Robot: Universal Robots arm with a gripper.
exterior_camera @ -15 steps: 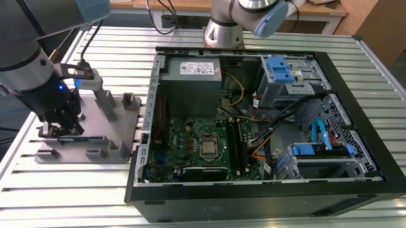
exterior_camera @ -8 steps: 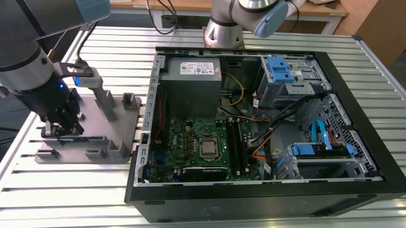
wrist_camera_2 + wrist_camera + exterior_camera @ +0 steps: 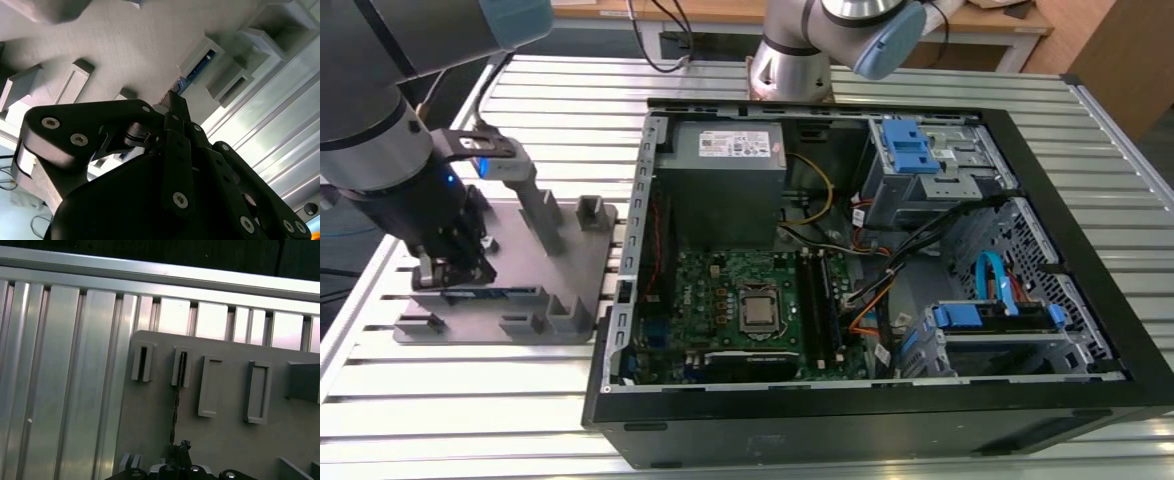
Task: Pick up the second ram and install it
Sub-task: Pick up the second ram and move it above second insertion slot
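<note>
**Fig.** My claw (image 3: 454, 270) stands low over the grey holder (image 3: 576, 268) on the slatted surface (image 3: 467, 390). It is at one end of the second ram (image 3: 201, 66), which sits on edge in a holder slot, well apart from the motherboard (image 3: 720, 285). I cannot tell whether the claw has closed on the stick. Risk: a skewed or off-centre grip could let the thin board tilt, bind in its slot, or slip free when lifted.

Slatted metal table (image 3: 574, 85) bears a grey fixture (image 3: 594, 270) and computer case (image 3: 854, 420).
</note>
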